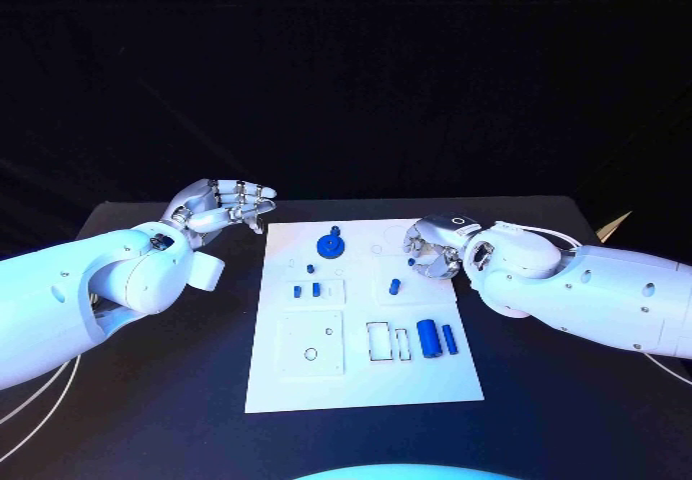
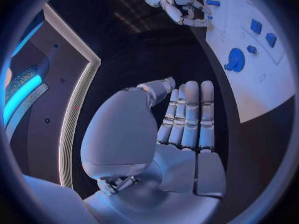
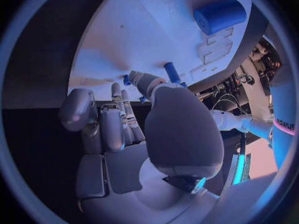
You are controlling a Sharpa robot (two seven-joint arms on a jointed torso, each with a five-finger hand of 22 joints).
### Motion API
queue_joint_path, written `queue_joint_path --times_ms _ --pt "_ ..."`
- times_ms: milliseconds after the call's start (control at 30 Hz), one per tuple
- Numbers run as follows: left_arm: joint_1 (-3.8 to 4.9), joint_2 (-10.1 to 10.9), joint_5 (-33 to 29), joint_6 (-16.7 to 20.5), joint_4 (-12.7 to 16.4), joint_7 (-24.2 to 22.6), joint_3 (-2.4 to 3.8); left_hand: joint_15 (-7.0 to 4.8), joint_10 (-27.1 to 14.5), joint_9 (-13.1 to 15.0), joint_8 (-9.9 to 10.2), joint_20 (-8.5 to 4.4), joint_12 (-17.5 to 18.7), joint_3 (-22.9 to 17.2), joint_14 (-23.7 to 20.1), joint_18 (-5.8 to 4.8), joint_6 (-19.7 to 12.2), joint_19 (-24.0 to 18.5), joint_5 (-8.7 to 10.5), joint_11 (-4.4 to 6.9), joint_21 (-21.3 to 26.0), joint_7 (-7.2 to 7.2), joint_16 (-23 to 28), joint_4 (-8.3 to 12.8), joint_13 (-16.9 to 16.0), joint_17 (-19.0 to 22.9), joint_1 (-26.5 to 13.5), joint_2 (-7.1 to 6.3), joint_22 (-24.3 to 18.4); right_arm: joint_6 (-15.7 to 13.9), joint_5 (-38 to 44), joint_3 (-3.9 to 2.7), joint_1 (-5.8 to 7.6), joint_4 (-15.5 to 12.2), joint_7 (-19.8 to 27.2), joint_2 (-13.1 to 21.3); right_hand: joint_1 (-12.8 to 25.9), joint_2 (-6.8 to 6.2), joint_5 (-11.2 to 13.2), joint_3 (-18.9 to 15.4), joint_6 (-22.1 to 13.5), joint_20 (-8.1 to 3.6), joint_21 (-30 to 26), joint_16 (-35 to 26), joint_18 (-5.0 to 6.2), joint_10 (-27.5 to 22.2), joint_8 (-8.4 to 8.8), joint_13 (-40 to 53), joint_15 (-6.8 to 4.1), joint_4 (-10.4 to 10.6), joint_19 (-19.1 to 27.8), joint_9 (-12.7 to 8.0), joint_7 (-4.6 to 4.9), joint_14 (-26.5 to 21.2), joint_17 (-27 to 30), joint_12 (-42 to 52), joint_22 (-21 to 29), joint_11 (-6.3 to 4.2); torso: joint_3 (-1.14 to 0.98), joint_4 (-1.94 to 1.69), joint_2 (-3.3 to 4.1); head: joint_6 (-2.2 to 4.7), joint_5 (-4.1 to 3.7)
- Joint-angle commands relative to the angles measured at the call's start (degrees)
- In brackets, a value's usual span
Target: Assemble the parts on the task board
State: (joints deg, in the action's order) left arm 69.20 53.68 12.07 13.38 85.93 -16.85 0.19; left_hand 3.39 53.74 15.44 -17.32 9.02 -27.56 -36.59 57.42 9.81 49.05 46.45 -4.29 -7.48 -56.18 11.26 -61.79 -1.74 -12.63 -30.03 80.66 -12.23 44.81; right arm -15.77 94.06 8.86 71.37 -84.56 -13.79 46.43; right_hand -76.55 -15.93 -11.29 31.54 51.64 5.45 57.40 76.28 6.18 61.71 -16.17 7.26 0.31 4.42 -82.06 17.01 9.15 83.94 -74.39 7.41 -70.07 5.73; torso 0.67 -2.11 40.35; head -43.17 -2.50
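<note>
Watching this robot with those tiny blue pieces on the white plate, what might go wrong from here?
1. The right hand hovers low over the task board, right beside a small blue peg; a slight misjudgement might knock it away.
2. The blue cylinder lies on its side, so a nudge would probably roll it.
3. The board seems to lie loose on the table; a push might shift it. The left hand is off the board, not steadying it.
</note>
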Motion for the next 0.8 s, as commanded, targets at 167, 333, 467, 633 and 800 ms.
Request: queue_joint_path --times_ms 167,333,467,633,800 --pt "0.07 0.12 -2.74 -1.32 0.23 -2.26 0.06 0.04 -0.31 -0.08 -0.1 0.13 -0.03 0.45 -0.3 0.75 -0.11 -0.39 0.02 -0.05 0.29 0.13 0.33 0.05 0.08 0.12 -0.17 0.65 -0.12 1.44 1.77 0.02 -0.69 0.4 -0.77 -0.53 -0.54 1.74 0.1 2.59 3.56 -0.32 9.27 2.67 -1.9 4.44 -0.58 -0.09 -0.06 -0.39 -2.14 0.38 -0.83 3.37 -2.35 0.91 -6.01 -0.87 -0.05 -0.02 -0.04 -0.2 0.1" --pt "0.07 0.17 -2.8 -1.4 0.3 -2.29 0.06 0.05 -0.31 -0.09 -0.1 0.13 -0.05 0.49 -0.32 0.75 -0.11 -0.39 0.02 -0.06 0.37 0.15 0.44 0.05 0.09 0.18 -0.17 0.69 -0.17 1.62 1.7 0.02 -0.94 0.81 -0.95 -0.72 -0.43 2.35 3.92 3.53 5.3 -0.74 13.7 3.67 -2.63 6.73 -1.16 0.22 -0.52 -0.8 -3.15 0.87 -1.3 3.63 -3.26 1.23 -8.92 -1.51 -0.02 0.04 -0.04 -0.18 0.14" --pt "0.07 0.15 -2.81 -1.52 0.34 -2.34 0.06 0.06 -0.34 -0.11 -0.09 0.14 -0.04 0.54 -0.32 0.75 -0.15 -0.39 0.02 -0.08 0.45 0.17 0.54 0.05 0.11 0.24 -0.18 0.69 -0.23 1.6 1.4 0.02 -1.14 1.06 -0.9 -0.92 -0.39 2.51 3.88 3.73 5.55 -0.79 13.88 3.69 -2.66 6.97 -1.23 0.25 -0.58 -0.88 -3.16 0.96 -1.37 3.62 -3.23 1.17 -9.08 -1.59 -0.02 0.0 -0.03 -0.21 0.14" --pt "0.07 0.13 -2.86 -1.64 0.32 -2.34 0.06 0.07 -0.37 -0.12 -0.08 0.14 -0.04 0.59 -0.33 0.74 -0.18 -0.38 0.02 -0.09 0.52 0.18 0.62 0.05 0.13 0.28 -0.19 0.69 -0.27 1.53 1.14 0.02 -1.65 1.27 -0.78 -1.42 -0.27 3.71 4.72 4.28 6.95 -1.06 17.03 4.01 -3.2 8.26 -1.8 0.44 -0.97 -1.1 -3.85 1.47 -1.91 3.67 -3.44 1.03 -11.1 -2.07 -0.07 0.01 -0.03 -0.27 0.16" --pt "0.07 0.12 -3.01 -1.73 0.24 -2.32 0.06 0.08 -0.42 -0.13 -0.09 0.15 -0.02 0.62 -0.36 0.74 -0.19 -0.39 0.0 -0.11 0.62 0.19 0.75 0.07 0.15 0.35 -0.17 0.72 -0.34 1.0 1.28 0.02 -2.3 1.61 -1.34 -2.12 -0.44 4.64 4.99 4.45 8.03 -1.33 18.19 4.38 -3.38 9.51 -2.35 0.69 -1.33 -1.71 -4.03 2.02 -2.32 3.75 -3.75 0.93 -11.93 -2.52 -0.05 0.04 -0.05 -0.38 0.13"
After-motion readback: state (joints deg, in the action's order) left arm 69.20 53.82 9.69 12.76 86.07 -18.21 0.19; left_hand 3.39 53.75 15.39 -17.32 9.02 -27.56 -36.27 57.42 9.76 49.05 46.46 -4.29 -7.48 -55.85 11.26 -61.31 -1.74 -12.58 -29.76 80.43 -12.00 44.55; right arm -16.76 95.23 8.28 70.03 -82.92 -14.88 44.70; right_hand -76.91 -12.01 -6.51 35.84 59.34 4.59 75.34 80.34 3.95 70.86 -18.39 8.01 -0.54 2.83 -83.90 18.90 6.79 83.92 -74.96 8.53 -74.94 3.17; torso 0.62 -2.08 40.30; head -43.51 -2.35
